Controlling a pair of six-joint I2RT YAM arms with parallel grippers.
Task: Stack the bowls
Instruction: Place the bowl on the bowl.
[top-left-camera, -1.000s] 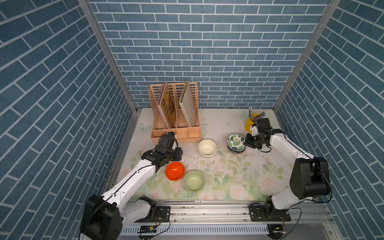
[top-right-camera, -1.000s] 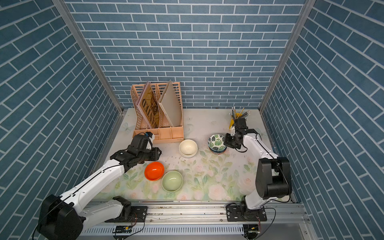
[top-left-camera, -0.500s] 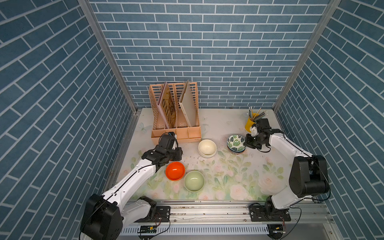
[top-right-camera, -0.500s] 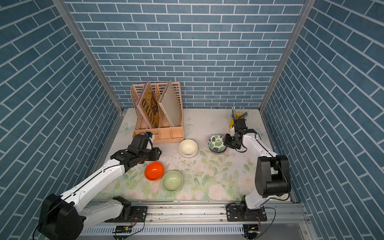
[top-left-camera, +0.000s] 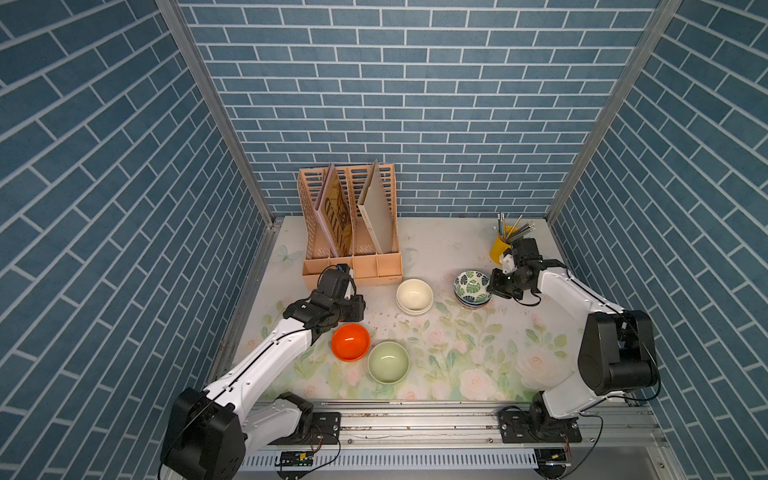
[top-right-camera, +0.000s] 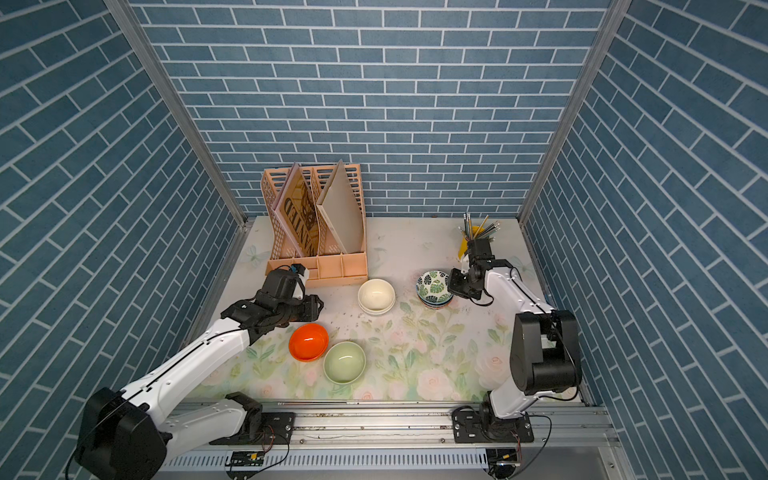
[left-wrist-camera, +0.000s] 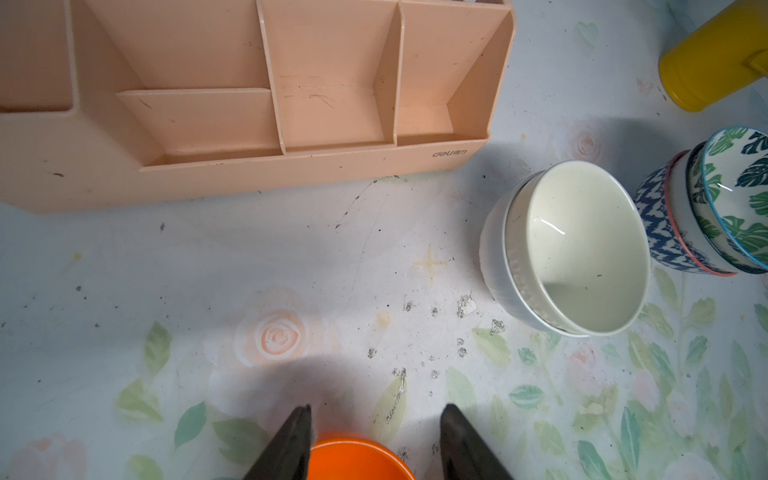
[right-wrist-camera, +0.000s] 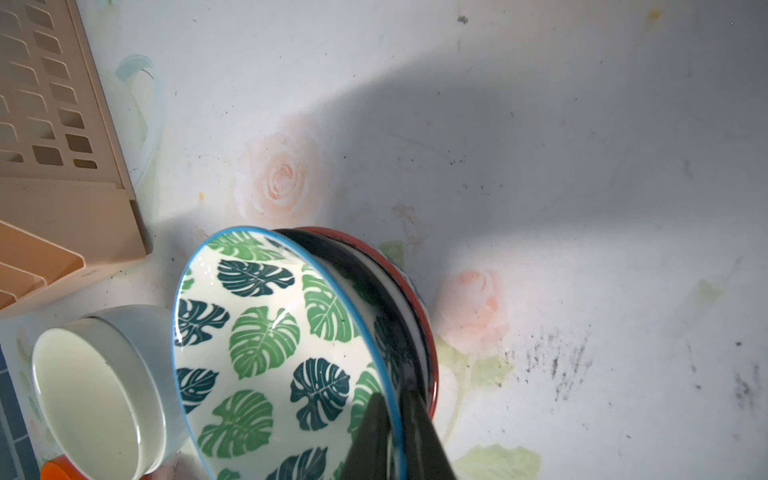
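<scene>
My right gripper is shut on the rim of the green-leaf bowl, one finger inside and one outside. That bowl sits nested on top of a red-rimmed bowl and a blue patterned bowl at the right. A cream bowl rests inside a white bowl at the centre. The orange bowl and pale green bowl stand side by side near the front. My left gripper is open just above the orange bowl's far rim, holding nothing.
A peach desk organizer with boards stands at the back left, close behind my left wrist. A yellow pencil cup stands at the back right, just behind my right arm. Blue brick walls enclose the floral table.
</scene>
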